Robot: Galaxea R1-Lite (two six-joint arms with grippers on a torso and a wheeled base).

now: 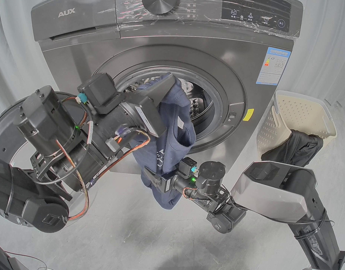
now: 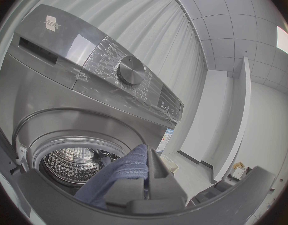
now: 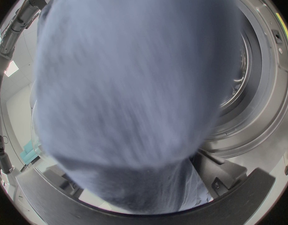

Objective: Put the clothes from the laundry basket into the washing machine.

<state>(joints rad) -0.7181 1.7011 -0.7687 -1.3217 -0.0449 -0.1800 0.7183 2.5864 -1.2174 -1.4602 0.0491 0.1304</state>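
Note:
A navy garment (image 1: 176, 124) hangs in front of the washing machine's open drum (image 1: 200, 105), its top edge at the mouth of the opening. My left gripper (image 1: 165, 89) is shut on that top edge; the left wrist view has the cloth (image 2: 119, 172) pinched in the left gripper (image 2: 147, 175), with the drum (image 2: 72, 166) just behind. My right gripper (image 1: 157, 180) is lower, at the garment's hanging bottom. In the right wrist view the cloth (image 3: 125, 78) drapes between the spread fingers (image 3: 219, 172). The cream laundry basket (image 1: 303, 113) stands right of the machine.
A black garment (image 1: 296, 147) hangs over the basket's front rim. The machine's round door (image 1: 4, 132) is swung open at the left, behind my left arm. Grey floor lies in front of the machine.

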